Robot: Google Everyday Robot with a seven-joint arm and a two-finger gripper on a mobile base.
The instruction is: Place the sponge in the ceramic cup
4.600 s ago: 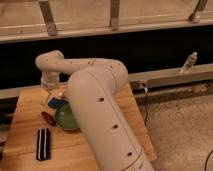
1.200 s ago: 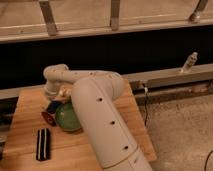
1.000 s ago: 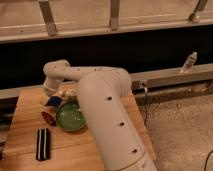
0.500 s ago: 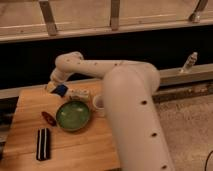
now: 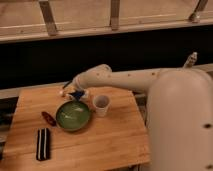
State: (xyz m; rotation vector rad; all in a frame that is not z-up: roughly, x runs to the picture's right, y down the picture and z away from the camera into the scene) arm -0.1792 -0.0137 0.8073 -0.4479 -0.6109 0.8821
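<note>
– Where's the plate (image 5: 73,115)?
– On the table (image 5: 115,145), left of middle. The cup (image 5: 101,105) stands just right of it.
– And to the left?
– A small oblong (image 5: 48,118) lies beside the plate, with the bar (image 5: 43,144) in front of it.
– The gripper (image 5: 72,93)?
– Over the plate's back rim, left of the cup, holding the sponge (image 5: 78,94).

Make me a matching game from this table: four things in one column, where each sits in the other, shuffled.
1 sponge
2 ceramic cup
3 green plate
4 black striped bar

A front left of the table
B held in the gripper, by the plate's far rim
C upright, just right of the plate
D between the red oblong thing and the cup

Pairs: 1-B, 2-C, 3-D, 4-A.
</note>
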